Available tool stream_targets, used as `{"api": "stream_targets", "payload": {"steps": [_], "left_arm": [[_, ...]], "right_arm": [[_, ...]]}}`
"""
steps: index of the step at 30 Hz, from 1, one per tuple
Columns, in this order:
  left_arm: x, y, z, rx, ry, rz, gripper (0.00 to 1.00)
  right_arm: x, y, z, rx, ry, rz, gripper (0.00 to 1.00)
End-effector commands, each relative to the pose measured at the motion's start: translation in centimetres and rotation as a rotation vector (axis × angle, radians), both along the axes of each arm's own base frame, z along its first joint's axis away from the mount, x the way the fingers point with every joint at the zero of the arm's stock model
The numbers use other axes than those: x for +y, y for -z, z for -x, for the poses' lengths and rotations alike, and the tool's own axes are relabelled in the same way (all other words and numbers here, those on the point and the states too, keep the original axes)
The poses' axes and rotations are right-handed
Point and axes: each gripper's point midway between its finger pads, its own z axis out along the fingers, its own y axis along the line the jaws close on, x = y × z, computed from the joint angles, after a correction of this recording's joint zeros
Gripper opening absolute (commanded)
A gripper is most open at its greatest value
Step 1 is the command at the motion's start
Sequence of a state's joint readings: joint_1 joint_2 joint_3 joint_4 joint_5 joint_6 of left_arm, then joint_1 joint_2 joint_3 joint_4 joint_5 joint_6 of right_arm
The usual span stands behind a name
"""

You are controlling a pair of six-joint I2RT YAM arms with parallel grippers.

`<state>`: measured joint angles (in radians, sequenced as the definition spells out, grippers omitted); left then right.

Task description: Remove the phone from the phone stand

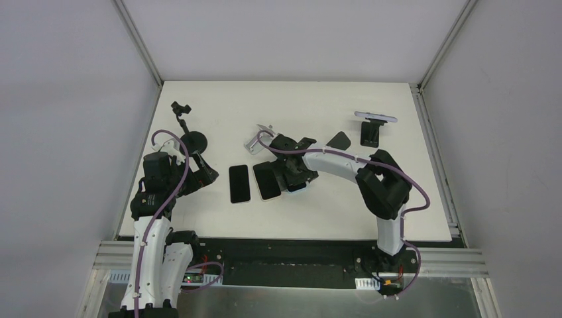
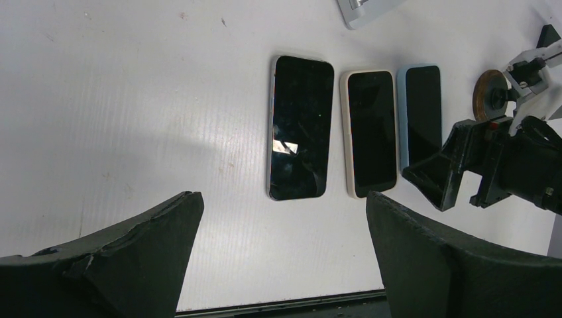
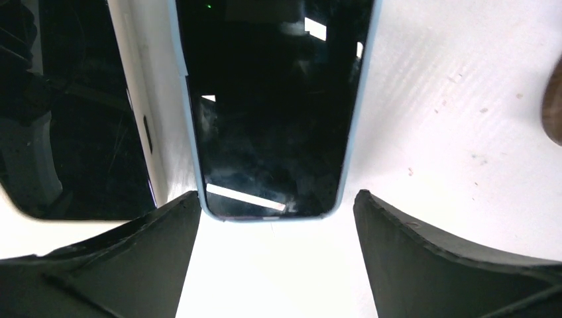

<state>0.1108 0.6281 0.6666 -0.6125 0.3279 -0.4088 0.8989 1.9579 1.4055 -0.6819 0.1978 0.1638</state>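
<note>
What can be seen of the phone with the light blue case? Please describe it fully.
The light blue phone lies flat and face up on the white table, rightmost in a row of three. Its screen is dark and glossy, with faint smudges and reflections; the case rim looks like smooth plastic. The cream-cased phone lies parallel, very close; whether they touch is unclear. The open right gripper straddles one short end, a finger beside each corner.

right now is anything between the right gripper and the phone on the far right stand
Only a dark phone stand stands roughly along that line. Nothing else stands between the right gripper and the phone.
</note>
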Motion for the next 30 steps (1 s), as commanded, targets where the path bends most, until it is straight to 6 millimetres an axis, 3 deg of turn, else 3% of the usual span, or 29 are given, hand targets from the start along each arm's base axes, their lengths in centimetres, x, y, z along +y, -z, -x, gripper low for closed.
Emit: {"api": "stream_targets", "payload": {"steps": [1,12,18,23,27,30], "left_arm": [[0.1,-0.6,-0.1,-0.012,-0.007,-0.003,1.00],[0.1,-0.7,-0.1,-0.016,-0.009,-0.003,1.00],[0.0,-0.8,-0.1,-0.020,-0.007,-0.002,1.00],[-0.1,-0.8,-0.1,-0.021,-0.002,0.002,1.00],[-0.1,-0.8,0.0,-0.020,-0.001,0.003,1.00],[-0.1,-0.8,0.0,-0.022,0.000,0.004,1.00]], "right_arm": [[-1.5,-5.1,-0.8,-0.088,0.026,-0.044,0.88],[-6.4,-17.5,-3.5,-0.301,0.229,-0.256,0.88],[-12.4,-23.1,-5.5,-0.422,0.503,-0.415,0.88],[-19.8,-25.5,-7.3,-0.490,0.842,-0.510,0.88],[-25.6,-25.7,-8.6,-0.494,1.167,-0.633,0.88],[-28.4,-25.3,-9.9,-0.482,1.340,-0.735,0.88]]}}
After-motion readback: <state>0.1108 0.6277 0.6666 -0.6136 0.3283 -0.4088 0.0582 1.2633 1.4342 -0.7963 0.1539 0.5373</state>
